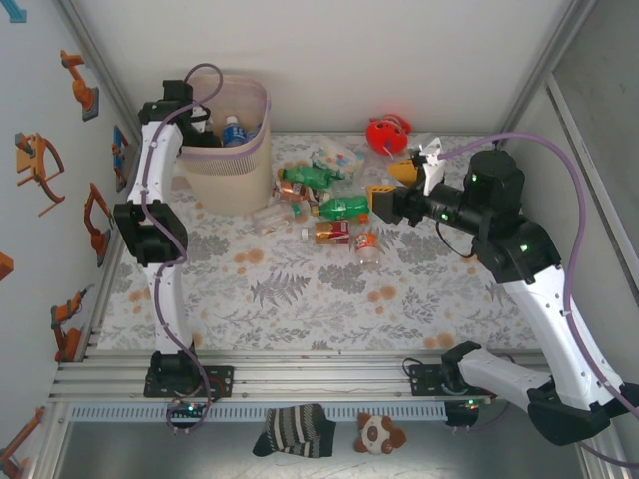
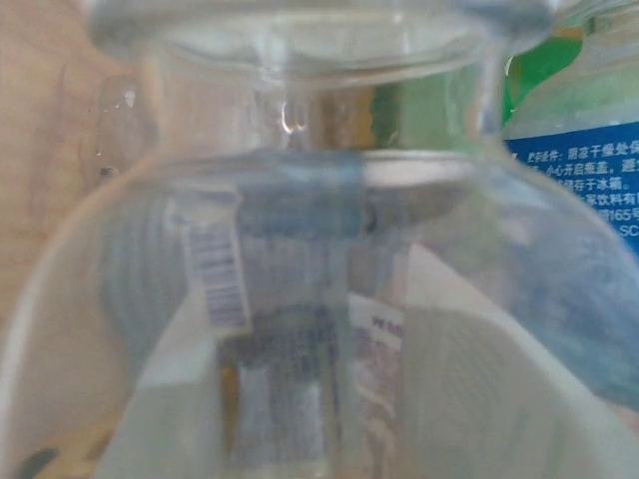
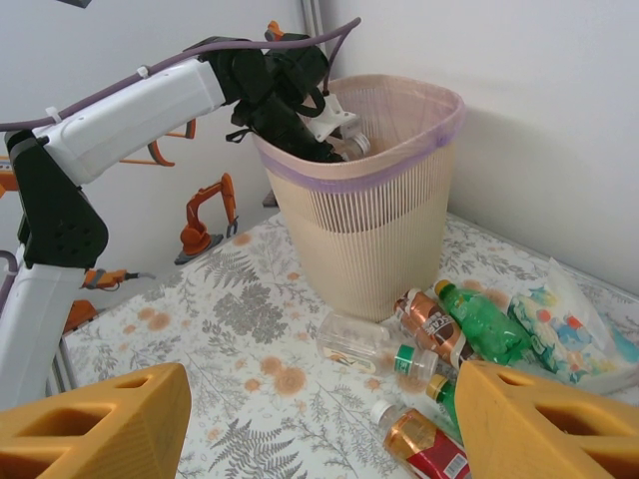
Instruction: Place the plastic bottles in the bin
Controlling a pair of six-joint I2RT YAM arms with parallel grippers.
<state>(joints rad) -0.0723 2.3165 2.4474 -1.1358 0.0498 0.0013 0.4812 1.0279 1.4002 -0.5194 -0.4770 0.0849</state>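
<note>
The left pincer is dipped over the rim of the pale pink bin, at its near-left edge. A clear bottle sits right up against it, blurred in the left wrist view. Whether the jaws are clamped on that bottle or standing loose around it I cannot tell. Just beside it to the right, inside the bin, lies a blue-labelled bottle.

The right pincer hangs above the flowered worktop with its orange fingers spread wide apart and nothing between them. The rest of the plastic bottles lie ahead of it, at the foot of the bin. A capless clear one lies on its side, nearest the bin wall. Behind it are a brown-labelled bottle and a green bottle, touching each other. A red-labelled bottle lies closest, just inside the right finger. A patterned packet rests beyond that finger.
</note>
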